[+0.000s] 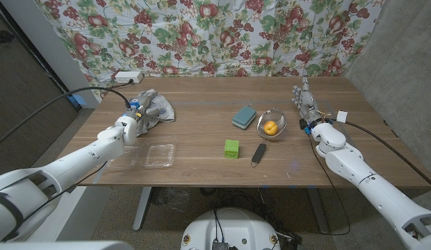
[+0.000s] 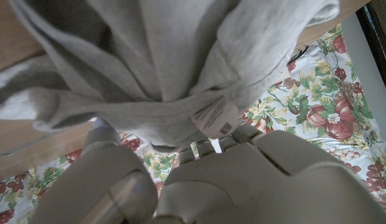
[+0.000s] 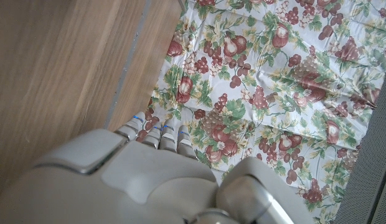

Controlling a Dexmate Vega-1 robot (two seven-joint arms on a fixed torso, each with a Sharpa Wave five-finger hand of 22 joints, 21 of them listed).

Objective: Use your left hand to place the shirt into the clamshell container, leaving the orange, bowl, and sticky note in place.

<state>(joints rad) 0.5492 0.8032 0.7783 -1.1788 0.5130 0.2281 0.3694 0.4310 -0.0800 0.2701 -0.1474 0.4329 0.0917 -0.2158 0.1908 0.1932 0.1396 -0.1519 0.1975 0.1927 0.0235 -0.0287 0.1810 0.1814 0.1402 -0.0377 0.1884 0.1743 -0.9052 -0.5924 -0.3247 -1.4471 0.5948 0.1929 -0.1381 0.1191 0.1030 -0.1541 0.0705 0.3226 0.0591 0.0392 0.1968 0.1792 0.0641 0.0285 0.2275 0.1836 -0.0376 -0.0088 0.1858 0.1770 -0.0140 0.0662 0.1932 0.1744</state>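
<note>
The grey shirt (image 1: 156,108) lies bunched at the table's far left. My left hand (image 1: 132,119) is at its near edge. In the left wrist view the shirt (image 2: 162,56) gathers into folds right at my fingertips (image 2: 204,147), which are closing on the cloth beside its white label (image 2: 216,118). The clear clamshell container (image 1: 160,155) lies open near the front edge, just right of my left forearm. The orange (image 1: 270,127) sits in the wire bowl (image 1: 261,119). A green sticky note block (image 1: 231,148) stands in front of them. My right hand (image 1: 306,104) waits at the far right, fingers straight, holding nothing.
A blue-green sponge (image 1: 244,117) lies left of the bowl. A black clip-like object (image 1: 258,153) lies right of the sticky note block. A white power strip (image 1: 128,76) sits at the far left corner. A floral cloth (image 1: 222,35) hangs behind the table.
</note>
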